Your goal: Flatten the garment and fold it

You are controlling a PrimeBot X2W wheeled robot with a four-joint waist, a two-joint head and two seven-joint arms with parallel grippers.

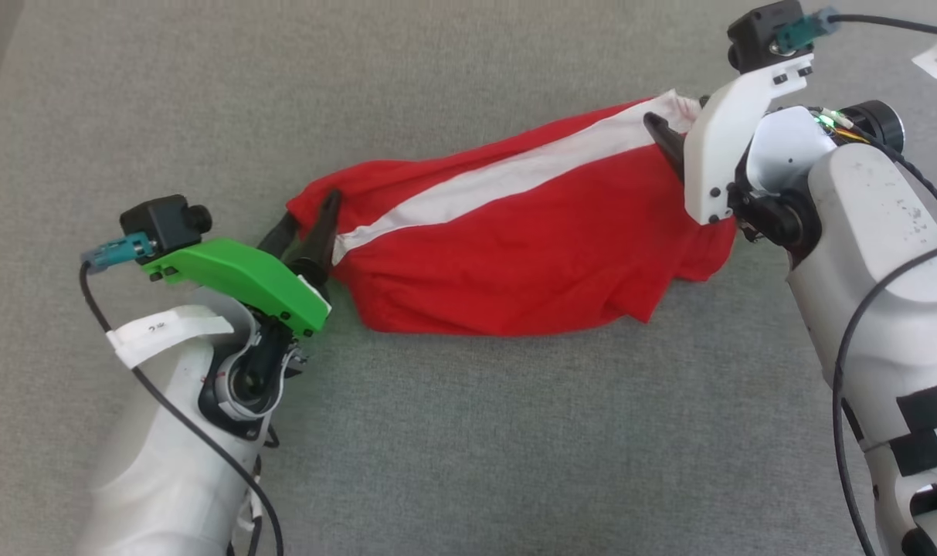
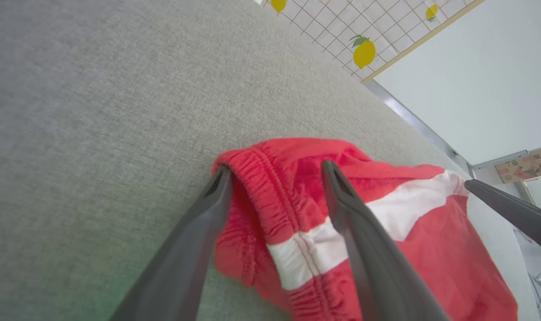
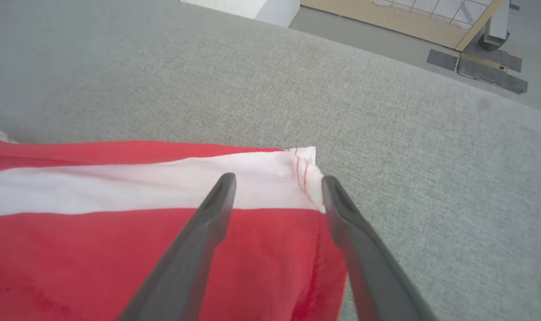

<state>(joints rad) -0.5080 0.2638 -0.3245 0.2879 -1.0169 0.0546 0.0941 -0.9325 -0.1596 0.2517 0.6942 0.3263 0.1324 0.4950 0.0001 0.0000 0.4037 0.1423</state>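
Spread open, the left gripper [image 2: 277, 167] is set astride the gathered elastic waistband [image 2: 270, 200] of the small bright red soft fabric shorts [image 1: 514, 247]. One dark finger is seen at the outer edge of the cloth. The other is seen over the red fabric, just beside the broad white stripe [image 1: 499, 181]. The right gripper [image 3: 278, 177] is likewise open, with its two fingers placed over the far right corner of the shorts, where the white stripe ends at a stitched hem. Whether any fingertip presses the cloth cannot be told.

The shorts are laid on the grey woven cloth surface [image 1: 468, 432], stretched slantwise from the left gripper at the near left to the right gripper at the far right. The stripe is run along the far side. On the near side the red fabric is creased, and a small pointed fold is seen jutting out at the near right edge.

Past the edge of the surface, in the left wrist view, a gridded panel printed with yellow lemons [image 2: 364, 51], a plain white wall [image 2: 475, 67] and a brown cardboard box [image 2: 526, 165] are seen.
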